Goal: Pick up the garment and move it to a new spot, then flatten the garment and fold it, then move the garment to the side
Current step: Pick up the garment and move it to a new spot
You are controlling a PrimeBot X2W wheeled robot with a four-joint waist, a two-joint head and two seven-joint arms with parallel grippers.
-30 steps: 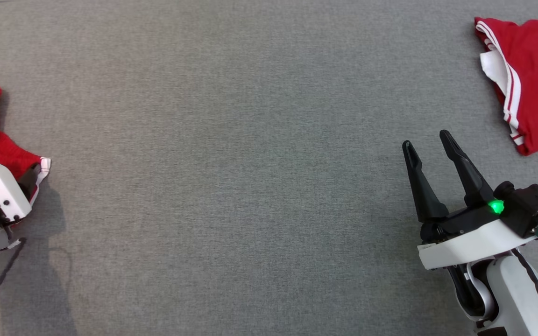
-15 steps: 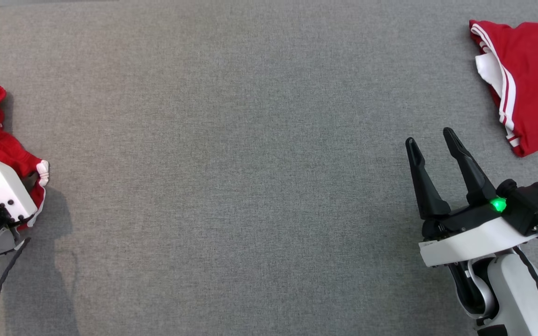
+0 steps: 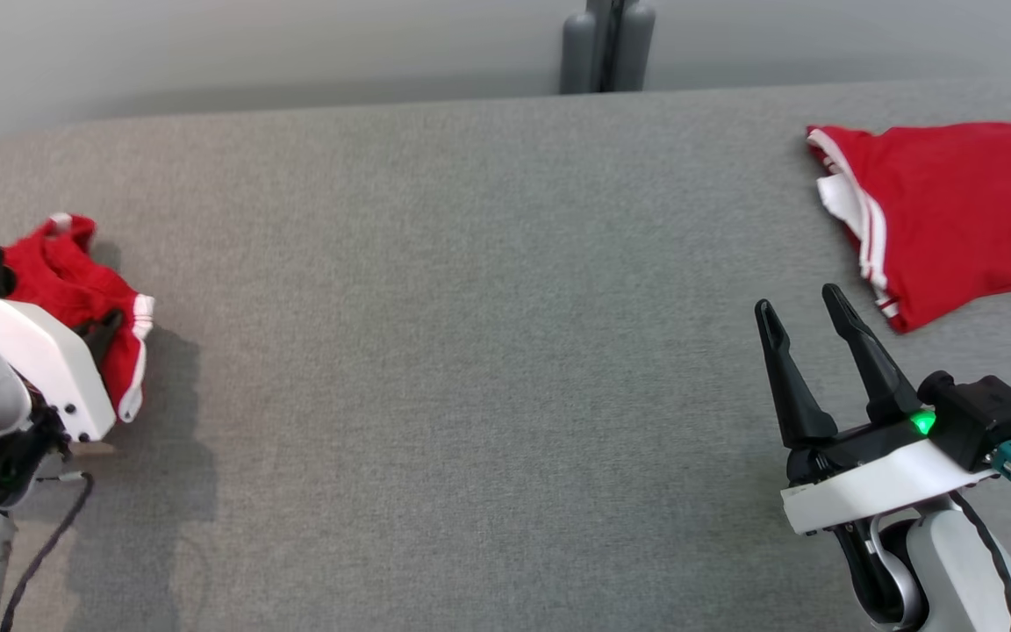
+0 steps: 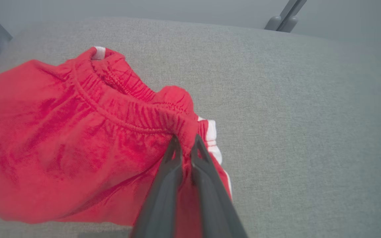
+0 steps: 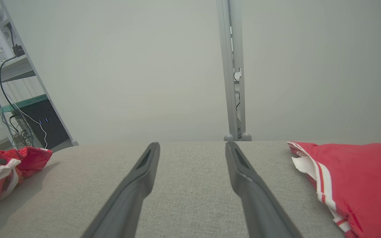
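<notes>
Pinches crumpled red garment at its gathered elastic waistband with left tool, at left edge of grey woven table. Holds right tool open near flat-folded, white-striped red cloth.

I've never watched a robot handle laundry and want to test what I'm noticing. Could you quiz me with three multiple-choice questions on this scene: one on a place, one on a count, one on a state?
1. Where does the folded garment lie on the table?
A. At the far right
B. In the centre
C. At the near left corner

2. How many red garments are in view?
A. One
B. Two
C. Three

3. How is the left gripper?
A. Wide open over bare table
B. Shut on nothing
C. Shut on the crumpled garment

Answers:
1 A: the head view shows it at the far right.
2 B: one is folded, one crumpled.
3 C: the left wrist view shows it pinching the red cloth.
</notes>
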